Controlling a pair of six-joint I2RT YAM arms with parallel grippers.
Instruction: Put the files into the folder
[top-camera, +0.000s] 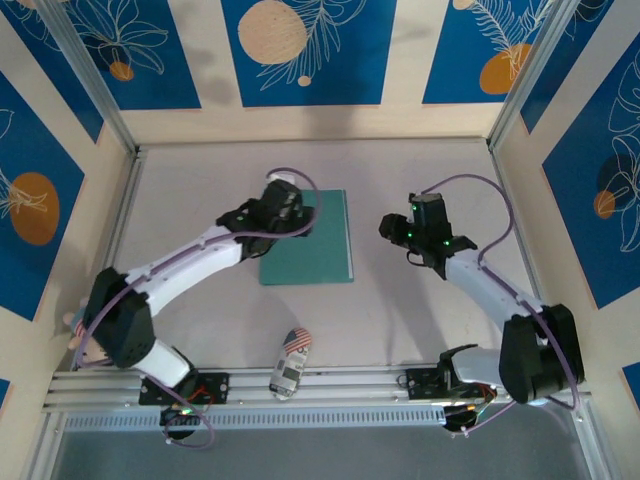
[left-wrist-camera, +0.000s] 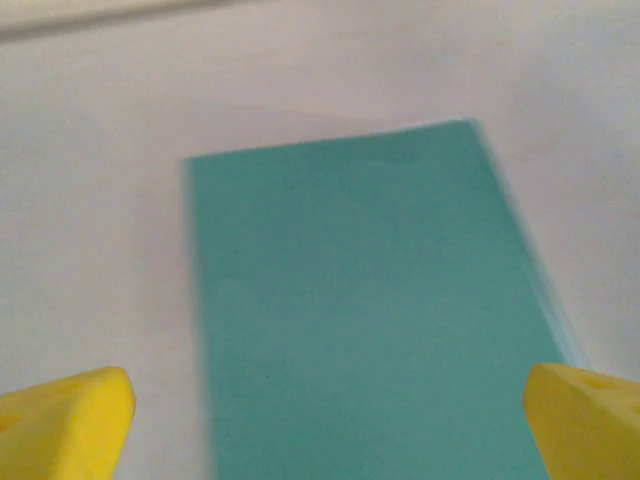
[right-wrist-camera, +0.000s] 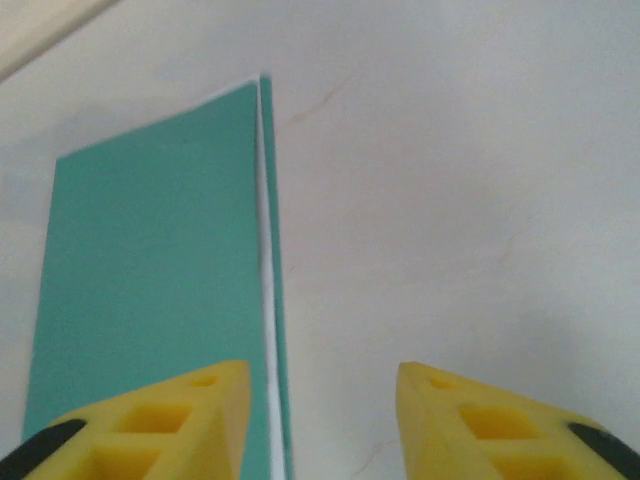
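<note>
Teal folder (top-camera: 308, 240) lies closed on the surface (top-camera: 420, 320), long axis twelve-to-six, files (right-wrist-camera: 266, 300) edging out. Left claw (left-wrist-camera: 325, 400), spread, hovers over its eleven o'clock corner. Right claw (right-wrist-camera: 320, 385), spread and empty, stands at its three o'clock.

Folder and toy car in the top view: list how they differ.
Colour: the folder is plain teal; the toy car is pale with a stars-and-stripes roof.
Size: the folder is far larger than the toy car.
Shape: the folder lies thin and flat; the toy car is a small raised body.
Place: the folder sits in the middle of the table; the toy car lies at the near rail.
Shared: both lie ungripped.
</note>
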